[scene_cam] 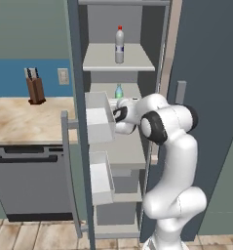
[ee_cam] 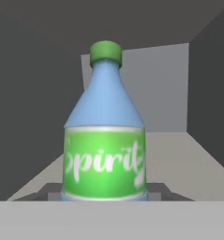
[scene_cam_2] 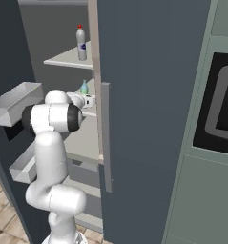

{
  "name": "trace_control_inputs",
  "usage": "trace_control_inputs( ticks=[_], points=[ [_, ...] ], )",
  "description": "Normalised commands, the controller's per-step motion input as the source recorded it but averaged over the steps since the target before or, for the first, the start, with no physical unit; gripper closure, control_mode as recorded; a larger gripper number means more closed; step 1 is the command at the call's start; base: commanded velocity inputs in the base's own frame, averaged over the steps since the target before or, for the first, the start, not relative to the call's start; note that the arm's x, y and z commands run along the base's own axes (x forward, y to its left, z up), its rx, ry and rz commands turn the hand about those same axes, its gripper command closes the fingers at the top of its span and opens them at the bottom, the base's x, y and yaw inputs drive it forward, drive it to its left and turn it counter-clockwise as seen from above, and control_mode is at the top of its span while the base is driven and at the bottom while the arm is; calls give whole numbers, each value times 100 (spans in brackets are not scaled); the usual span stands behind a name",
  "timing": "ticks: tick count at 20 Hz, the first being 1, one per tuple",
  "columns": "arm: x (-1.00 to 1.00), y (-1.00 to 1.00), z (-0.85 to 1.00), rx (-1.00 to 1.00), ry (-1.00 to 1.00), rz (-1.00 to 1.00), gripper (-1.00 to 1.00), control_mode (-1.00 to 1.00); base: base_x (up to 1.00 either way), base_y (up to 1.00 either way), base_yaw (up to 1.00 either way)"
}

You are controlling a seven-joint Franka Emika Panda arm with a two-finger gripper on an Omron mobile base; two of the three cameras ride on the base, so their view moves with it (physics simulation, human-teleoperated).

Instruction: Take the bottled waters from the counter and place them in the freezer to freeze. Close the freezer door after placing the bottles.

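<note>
1. The tall slate-grey freezer [scene_cam: 205,73] stands open, its narrow door [scene_cam: 78,122] swung left beside the table [scene_cam: 20,119].
2. The white arm reaches onto a middle shelf [scene_cam: 132,149].
3. A red-capped bottle [scene_cam: 119,45] stands upright on the shelf above.
4. The tool [scene_cam_2: 90,100] grips the upright green-capped bottle [ee_cam: 105,136] over the middle shelf.

The white bottle [scene_cam: 119,45] with red cap and blue label stands upright on an upper shelf of the open freezer [scene_cam: 119,63]. The blue-green bottle [ee_cam: 104,126] with green cap and a green label stands upright at the shelf below, near its front. The freezer door [scene_cam: 81,146] is wide open, with white bins on its inner side. The beige counter [scene_cam: 25,119] lies left of the freezer.
</note>
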Motion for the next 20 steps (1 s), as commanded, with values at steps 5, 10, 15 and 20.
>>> trace_control_inputs(
  ticks=[5,10,15,20],
  points=[
    [25,-7,-85,0,-33,0,100,-100,0,0,0],
    [21,-8,-99,1,-25,0,100,-100,0,0,0],
    [1,0,-97,4,-20,-2,100,-100,0,0,0],
    [0,0,-90,0,-16,-4,100,-100,0,0,0]
  ],
)
